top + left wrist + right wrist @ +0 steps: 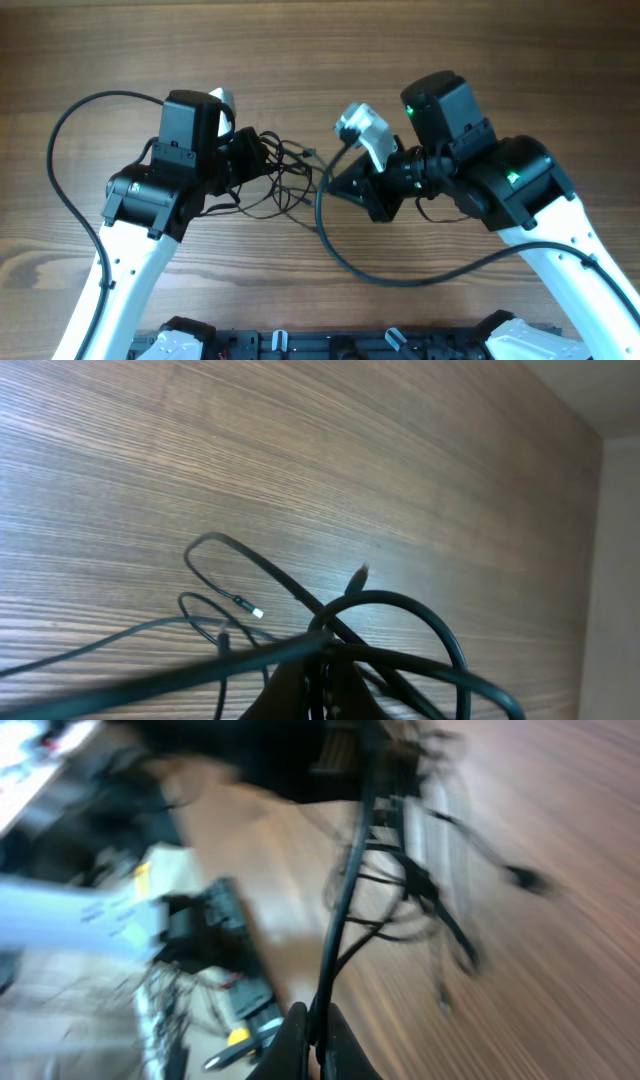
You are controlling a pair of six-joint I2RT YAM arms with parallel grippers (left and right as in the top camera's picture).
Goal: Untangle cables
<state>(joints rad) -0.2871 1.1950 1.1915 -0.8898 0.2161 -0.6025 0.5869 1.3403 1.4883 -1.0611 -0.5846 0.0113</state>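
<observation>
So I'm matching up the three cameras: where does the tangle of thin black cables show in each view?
Overhead: cables at the centre of the picture.
Left wrist: cables in the lower middle, loops spreading over the wood.
Right wrist: cables upper centre-right, blurred.
Shared landmark: the wood-grain table beneath them in every view.

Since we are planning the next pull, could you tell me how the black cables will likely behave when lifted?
The cables are probably floppy: they lie in loose curved loops. They look thin, so likely light. Strands cross one another, so pulling one would probably drag the rest along.
</observation>
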